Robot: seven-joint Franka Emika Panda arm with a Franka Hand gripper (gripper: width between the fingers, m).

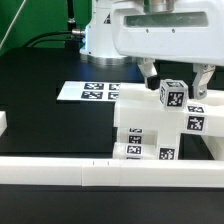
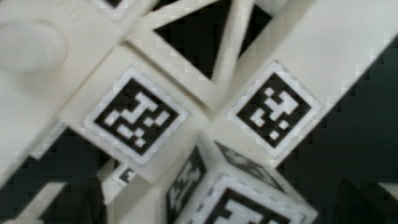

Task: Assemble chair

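The partly built white chair (image 1: 160, 132) stands near the front rail in the exterior view, with black-and-white tags on its faces. A cube-ended peg (image 1: 172, 96) sticks up from its top. My gripper (image 1: 176, 88) hangs straight over that peg, open, one finger on each side of the cube with a gap showing on both sides. Up close, the wrist view shows the X-braced frame (image 2: 196, 70) with two tags and the tagged cube (image 2: 231, 195) below them. My fingertips show at the lower left and right edges of the wrist view.
The marker board (image 1: 90, 92) lies flat on the black table to the exterior view's left of the chair. A long white rail (image 1: 80, 174) runs along the front edge. A small white block (image 1: 3, 122) sits at the far left edge.
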